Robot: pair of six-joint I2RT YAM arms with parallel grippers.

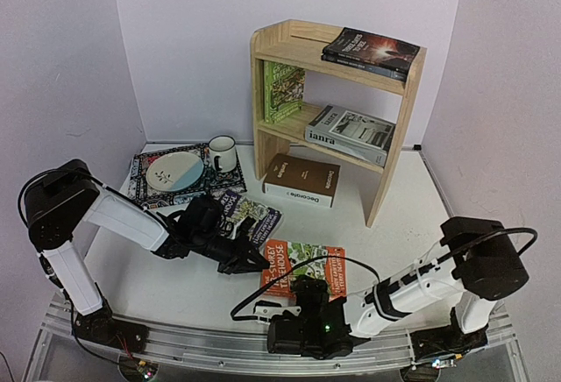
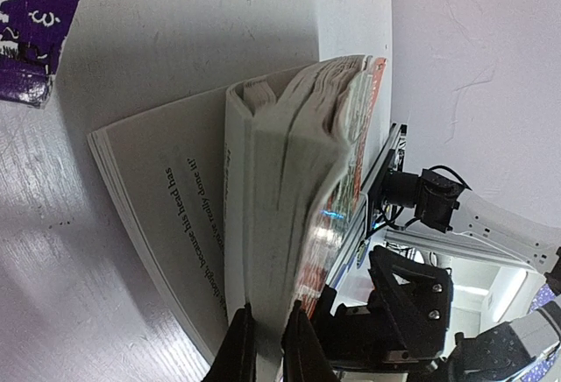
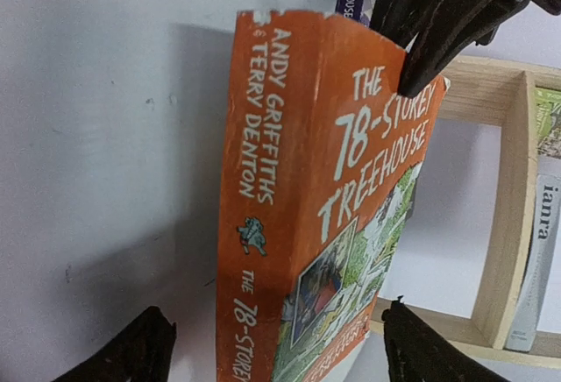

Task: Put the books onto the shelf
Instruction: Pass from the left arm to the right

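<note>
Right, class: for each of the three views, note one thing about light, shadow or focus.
Top view: even light, soft shadows, and the wide lens makes the shelf lean. Left wrist view: the table is shadowed beside the orange book, with glare low right. Right wrist view: the orange book is sharp, the near fingers dark and blurred.

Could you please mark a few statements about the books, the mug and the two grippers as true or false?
1. The left gripper is shut on the orange book. True.
2. The mug stands on the shelf. False: it stands on the patterned mat, beside the plate.
3. The grey book lies flat on the shelf's lower board. True.
4. The right gripper is shut. False: it is open, one finger on either side of the orange book.
5. The shelf's top board is bare. False: the dark books lie on it.
</note>
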